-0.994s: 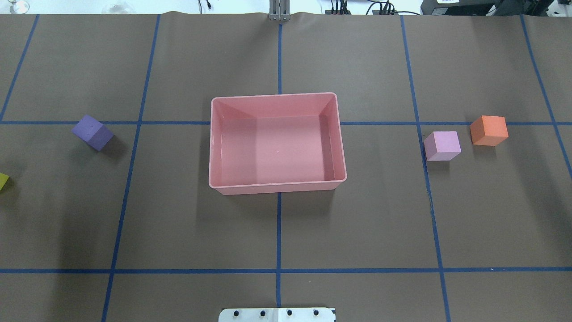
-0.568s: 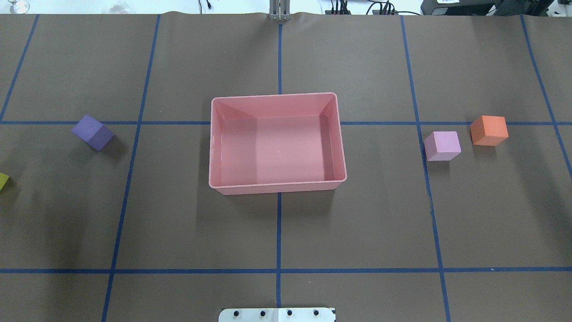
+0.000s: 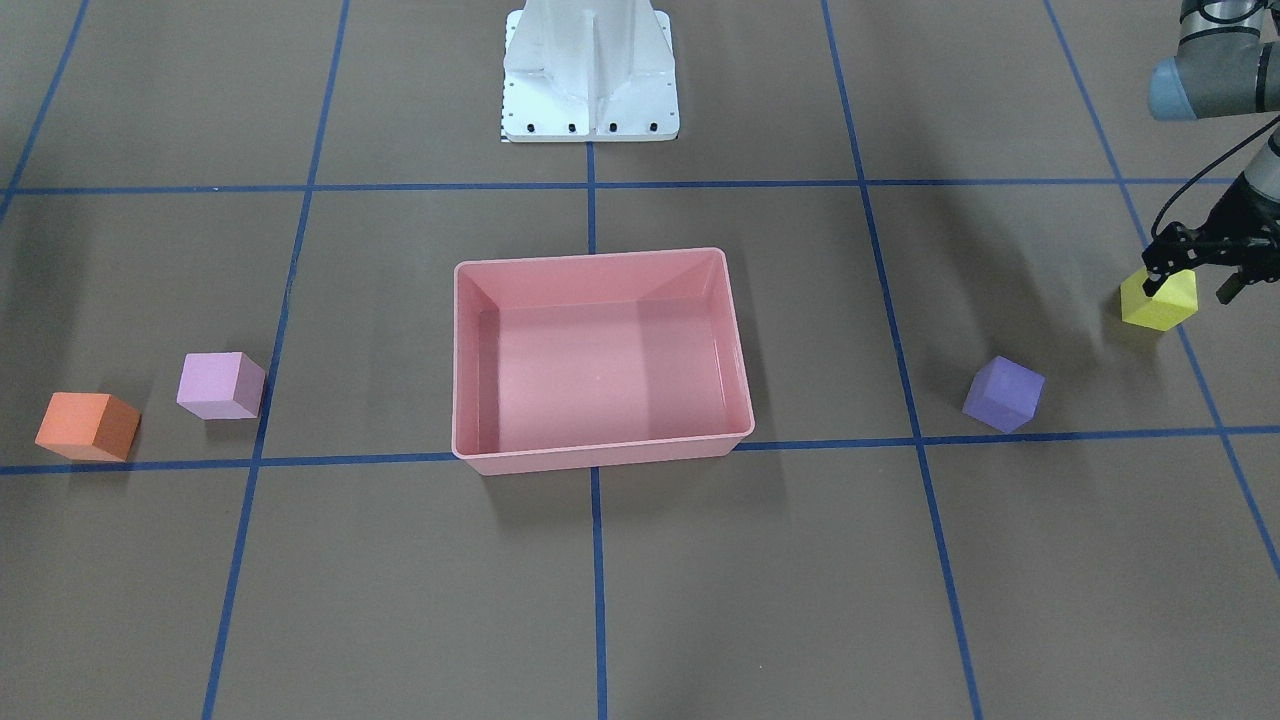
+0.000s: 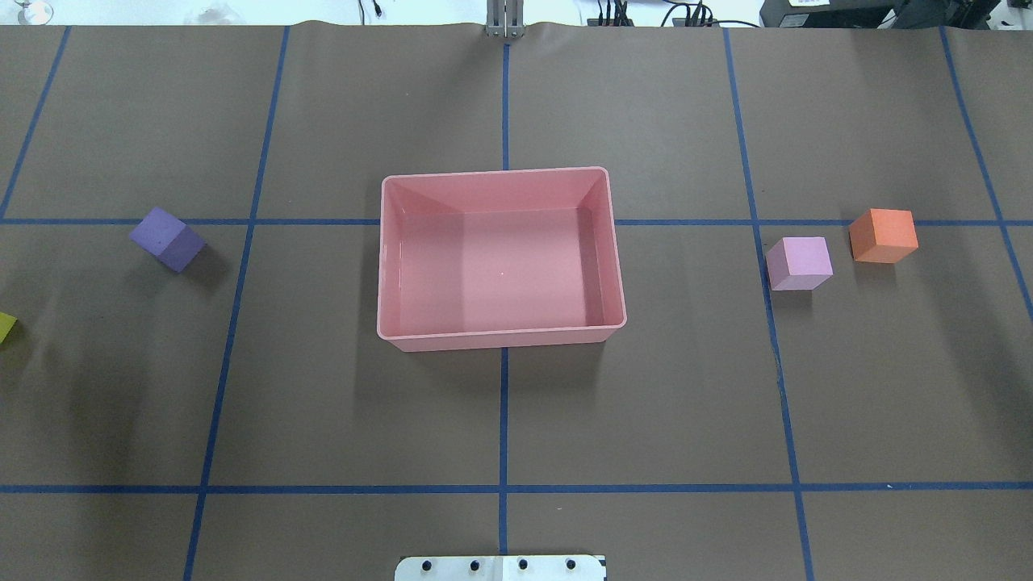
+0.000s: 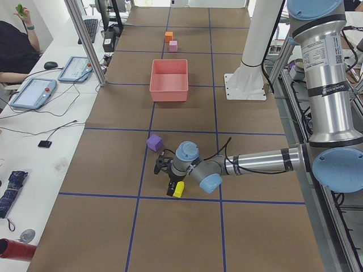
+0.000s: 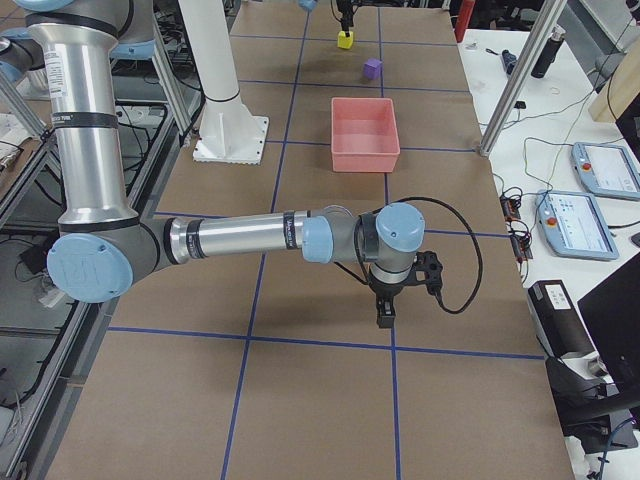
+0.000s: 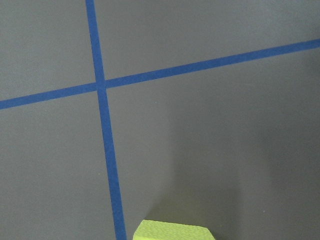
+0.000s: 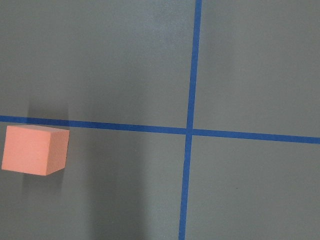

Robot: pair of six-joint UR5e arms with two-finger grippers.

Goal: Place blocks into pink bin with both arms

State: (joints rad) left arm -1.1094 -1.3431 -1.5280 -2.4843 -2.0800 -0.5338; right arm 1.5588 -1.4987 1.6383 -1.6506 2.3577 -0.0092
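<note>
While the table [image 4: 646,403] is covered in brown paper marked off by blue tape lines [image 4: 502,420], the room around it shows only from the ends: a white bench [image 5: 34,130] with two tablets [image 5: 34,92] and a seated person [image 5: 14,48] beside it. The white pedestal [image 3: 590,70] stands at the table's robot side.

The pink bin [image 4: 500,336] sits at the centre with nothing inside. The purple block [image 4: 167,239] lies well to one side of it, and the light pink block [image 4: 798,263] and orange block [image 4: 884,235] lie near each other on the other side.

The overhead view shows no arm, and only a sliver of the yellow block [image 3: 1160,300] at its edge. The front-facing view shows that block whole, with the left gripper [image 3: 1190,283] right over it, jaws spread; whether the fingers touch it I cannot tell.

Only the right-end view shows the right gripper [image 6: 385,318], which hangs low over bare paper well apart from the bin; it is open. Its wrist camera sees the orange block beside a tape line.
</note>
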